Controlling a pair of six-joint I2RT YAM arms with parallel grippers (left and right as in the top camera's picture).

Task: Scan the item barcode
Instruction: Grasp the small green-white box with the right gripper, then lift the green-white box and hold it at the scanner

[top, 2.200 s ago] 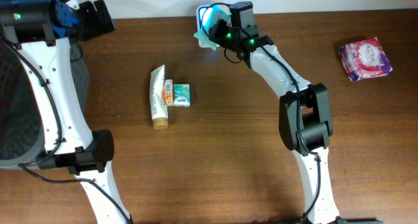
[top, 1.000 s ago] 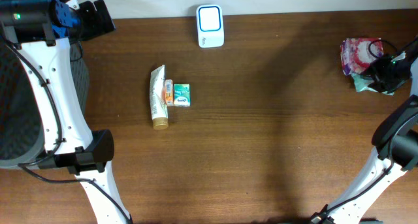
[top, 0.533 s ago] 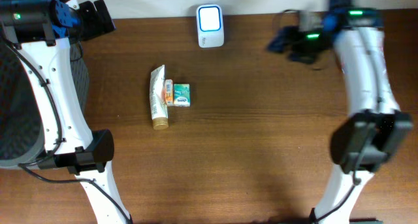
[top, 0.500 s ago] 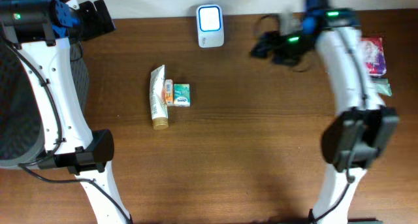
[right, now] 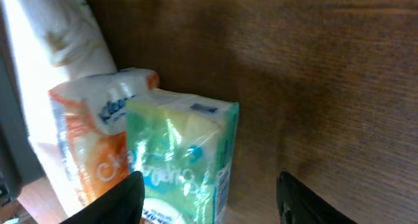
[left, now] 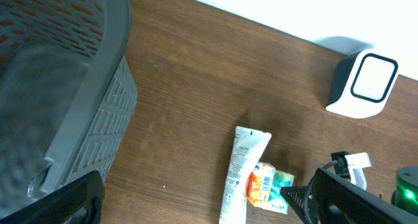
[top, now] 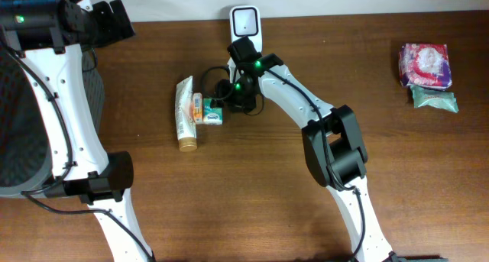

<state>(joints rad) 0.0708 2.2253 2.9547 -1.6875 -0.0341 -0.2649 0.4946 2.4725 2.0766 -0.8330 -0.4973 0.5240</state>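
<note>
A white scanner (top: 244, 21) stands at the table's far edge. Left of centre lie a white tube (top: 185, 113), an orange pack (top: 198, 108) and a green tissue pack (top: 213, 111), side by side. My right gripper (top: 224, 94) hangs just over the green tissue pack (right: 183, 159), open. Its left finger is above the seam between the green pack and the orange pack (right: 91, 152), and its right finger is over bare wood, apart from the green pack. My left gripper (left: 196, 208) is open and empty, high above the table's left end.
A grey mesh basket (left: 65, 87) sits on the table's left end. At the far right lie a pink pack (top: 425, 63) and a pale green pack (top: 434, 100) touching it. The right arm's cable loops by the scanner (left: 362, 83).
The right arm left the scanner with a pale green pack, set it down beside the pink pack at the right, then swung back left over the green tissue pack. The left arm stayed still.
</note>
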